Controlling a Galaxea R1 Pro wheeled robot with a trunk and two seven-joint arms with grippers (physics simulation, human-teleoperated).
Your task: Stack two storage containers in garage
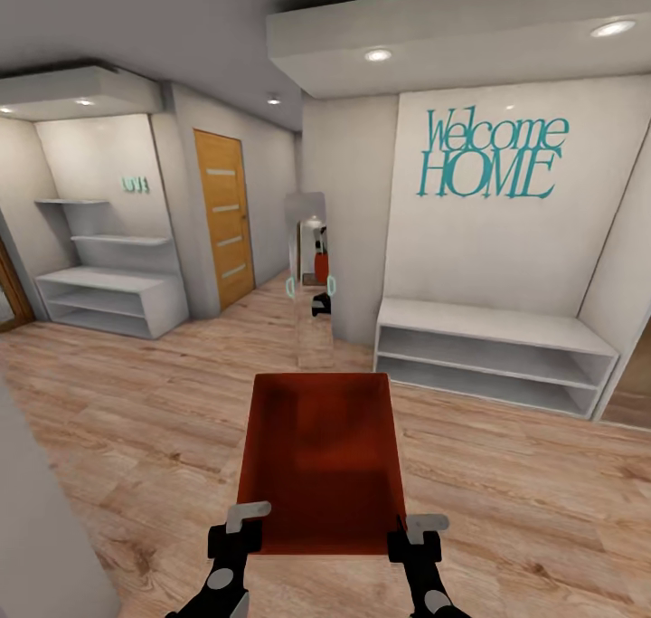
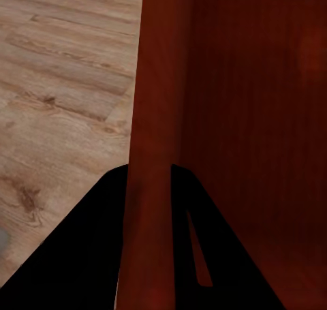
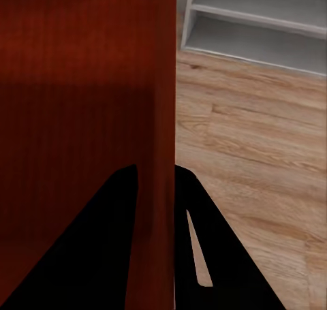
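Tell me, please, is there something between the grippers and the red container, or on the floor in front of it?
Nothing separates them: the left gripper and right gripper each clamp a side wall of the storage container. The wood floor just ahead looks clear up to a mirror and white bench shelf.

Illumination is even and moderately bright, supplied by recessed ceiling spotlights [image 1: 378, 55] that show as small blown-out discs with no flare. The white wall [image 1: 506, 238] at far right is cleanly lit and its teal lettering [image 1: 493, 156] is crisp. The wood plank floor [image 1: 136, 419] carries only faint, soft shadow. The storage container [image 1: 321, 460] is darker inside, its far wall shaded. Straight edges lean outward toward the head view's borders, indicating wide-angle distortion. In both wrist views the end effector fingers [image 2: 82, 255] [image 3: 75, 255] render as flat black silhouettes, and the container wall appears slightly soft at close range.
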